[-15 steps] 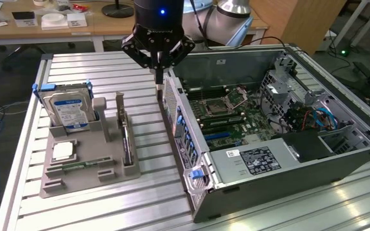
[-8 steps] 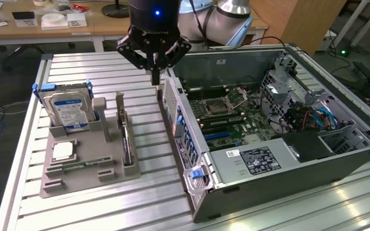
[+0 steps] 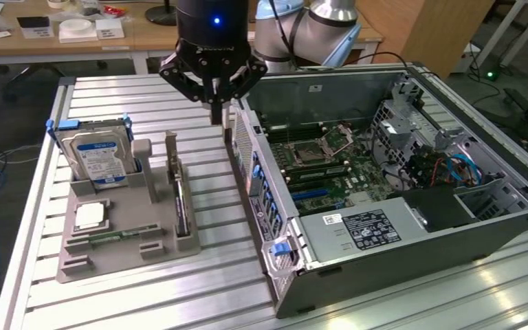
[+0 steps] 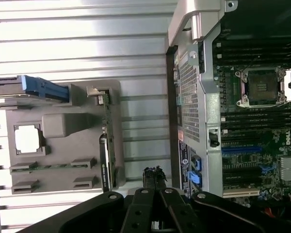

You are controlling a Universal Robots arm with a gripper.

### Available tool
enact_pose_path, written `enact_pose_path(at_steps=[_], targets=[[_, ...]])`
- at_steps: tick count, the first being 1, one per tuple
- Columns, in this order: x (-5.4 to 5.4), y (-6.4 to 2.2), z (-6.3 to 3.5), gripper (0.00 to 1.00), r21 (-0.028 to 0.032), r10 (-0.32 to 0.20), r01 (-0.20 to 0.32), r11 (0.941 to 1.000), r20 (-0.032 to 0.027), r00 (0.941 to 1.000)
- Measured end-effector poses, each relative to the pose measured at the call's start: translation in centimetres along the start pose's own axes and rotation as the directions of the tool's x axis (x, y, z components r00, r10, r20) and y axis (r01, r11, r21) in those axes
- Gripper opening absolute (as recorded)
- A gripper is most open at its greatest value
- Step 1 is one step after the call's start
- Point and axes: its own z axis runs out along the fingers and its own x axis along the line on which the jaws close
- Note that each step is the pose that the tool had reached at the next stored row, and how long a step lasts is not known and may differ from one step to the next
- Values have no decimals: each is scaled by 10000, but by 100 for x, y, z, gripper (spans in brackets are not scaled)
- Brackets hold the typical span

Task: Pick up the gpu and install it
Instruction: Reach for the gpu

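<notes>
gpu (image 3: 181, 206) still parked on edge in the grey holder (image 3: 131, 213), next to the hard drive (image 3: 99, 155)
looks light and stiff but fragile, so i'd pinch its bare top edge, not the chips. claw (image 3: 217, 113) is clenched on nothing, hovering between holder and pc case (image 3: 411, 261).

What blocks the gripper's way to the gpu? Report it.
Nothing visible. The shut gripper hangs above the table, between holder and case; the gpu stands on edge in the holder, its top edge uncovered.
</notes>
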Motion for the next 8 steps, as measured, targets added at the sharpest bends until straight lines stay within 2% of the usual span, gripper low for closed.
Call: enact_pose_path(at_steps=[8], targets=[[78, -39, 2, 11, 1, 1, -1, 10000, 1, 10000]])
